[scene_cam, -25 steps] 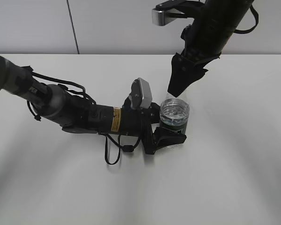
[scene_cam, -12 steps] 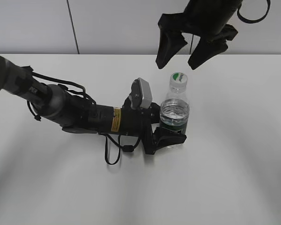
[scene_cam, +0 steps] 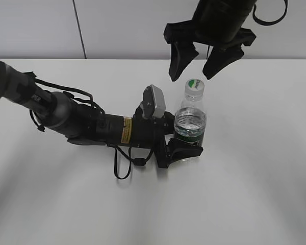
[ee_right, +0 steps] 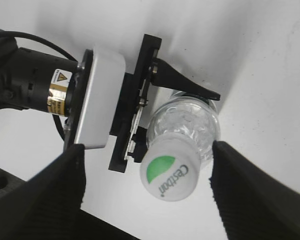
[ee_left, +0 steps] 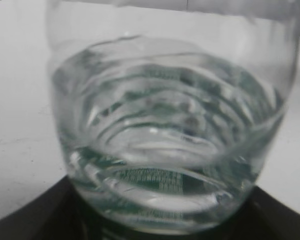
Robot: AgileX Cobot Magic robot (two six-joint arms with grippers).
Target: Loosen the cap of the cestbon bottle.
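The clear cestbon bottle (scene_cam: 189,127) stands upright on the white table, its green label band low on the body. My left gripper (scene_cam: 182,149) is shut on its lower body; the left wrist view is filled with the ribbed body and label (ee_left: 170,150). The white cap (scene_cam: 195,87) with its green leaf mark sits on the neck. My right gripper (scene_cam: 198,69) hangs open just above the cap, not touching. In the right wrist view the cap (ee_right: 171,170) lies between the two spread black fingers (ee_right: 147,187), nearer the right one.
The white table (scene_cam: 265,168) runs back to a pale wall. My left arm (scene_cam: 71,120) lies low across the table from the left, with a loose black cable (scene_cam: 123,166) looping in front of it.
My right gripper rose above the cap, then settled slightly lower over the cap. The bottle and left gripper have not moved.
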